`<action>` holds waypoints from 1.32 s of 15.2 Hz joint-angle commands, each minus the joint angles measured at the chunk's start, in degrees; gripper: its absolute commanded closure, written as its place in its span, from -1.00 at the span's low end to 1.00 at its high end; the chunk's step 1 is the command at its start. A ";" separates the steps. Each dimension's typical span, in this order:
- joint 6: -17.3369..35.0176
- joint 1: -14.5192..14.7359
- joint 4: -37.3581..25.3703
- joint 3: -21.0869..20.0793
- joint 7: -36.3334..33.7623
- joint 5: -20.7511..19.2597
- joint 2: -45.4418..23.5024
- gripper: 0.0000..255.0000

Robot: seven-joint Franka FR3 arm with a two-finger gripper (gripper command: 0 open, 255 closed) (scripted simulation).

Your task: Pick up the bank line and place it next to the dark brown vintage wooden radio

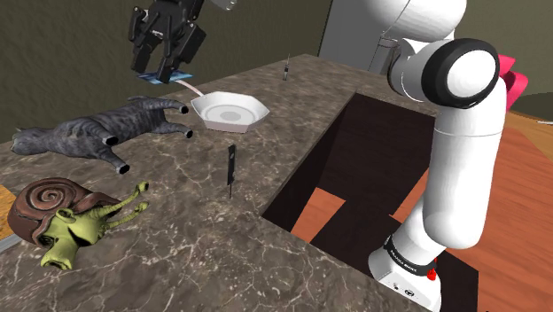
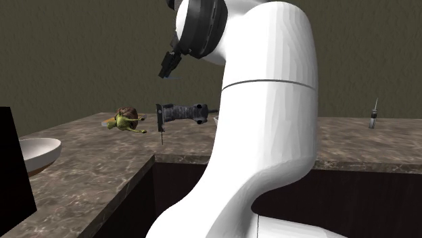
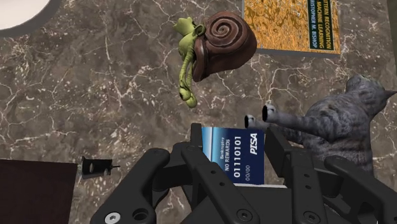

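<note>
- Arm [image 1: 452,177]: glossy white shells, rounded and tubular; a thin dark seam line [image 2: 270,82] circles the widest link.
- Joint [image 1: 467,78]: dark grey to black ring around a white end cap.
- Base collar [image 1: 406,262]: black band with small white lettering; red dot [image 1: 432,274] just beside it.
- Gripper [image 1: 164,71]: all black, angular housing.
- Fingers [image 3: 191,172]: black, flat-sided bars with bevelled edges.
- Screw heads [image 3: 112,218]: round, grey, recessed in the black housing.

One cat [image 1: 89,133], one snail [image 1: 55,211], one white dish [image 1: 206,112], one blue card [image 3: 238,156].
</note>
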State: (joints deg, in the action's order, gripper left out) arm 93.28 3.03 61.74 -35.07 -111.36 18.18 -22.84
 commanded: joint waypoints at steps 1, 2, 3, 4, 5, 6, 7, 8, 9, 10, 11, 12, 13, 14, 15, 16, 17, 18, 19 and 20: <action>-1.87 0.72 -3.11 0.02 -0.99 -0.71 -1.08 1.00; -2.89 1.22 -4.95 0.03 -1.57 -1.15 -1.78 1.00; -3.96 1.79 -6.92 0.05 -2.17 -1.63 -2.56 1.00; -5.10 2.42 -9.06 0.08 -2.80 -2.16 -3.42 1.00; -6.33 3.15 -11.41 0.12 -3.45 -2.74 -4.40 1.00; -7.62 3.96 -13.91 0.18 -4.11 -3.35 -5.46 1.00; -5.64 3.25 -9.71 -0.20 -4.18 -2.24 -2.86 1.00; -3.97 2.78 -6.21 -0.59 -4.37 -1.29 -0.61 1.00; -2.50 2.49 -3.20 -0.97 -4.62 -0.45 1.38 1.00; -1.18 2.35 -0.56 -1.33 -4.94 0.32 3.19 1.00; 0.03 2.32 1.80 -1.67 -5.31 1.03 4.85 1.00; 1.15 2.39 3.93 -2.02 -5.74 1.67 6.39 1.00; 2.19 2.53 5.86 -2.37 -6.21 2.25 7.81 1.00; 3.18 2.74 7.61 -2.73 -6.73 2.78 9.13 1.00; 4.12 3.02 9.21 -3.08 -7.29 3.26 10.35 1.00; 5.02 3.35 10.68 -3.45 -7.90 3.68 11.49 1.00; 5.88 3.73 12.01 -3.83 -8.56 4.04 12.54 1.00; 6.72 4.15 13.23 -4.21 -9.26 4.35 13.52 1.00; 7.53 4.62 14.34 -4.62 -10.00 4.60 14.41 1.00; 8.32 5.13 15.34 -5.03 -10.80 4.80 15.22 1.00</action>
State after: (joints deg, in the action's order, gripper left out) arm 100.80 7.70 76.02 -39.70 -121.36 22.72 -8.51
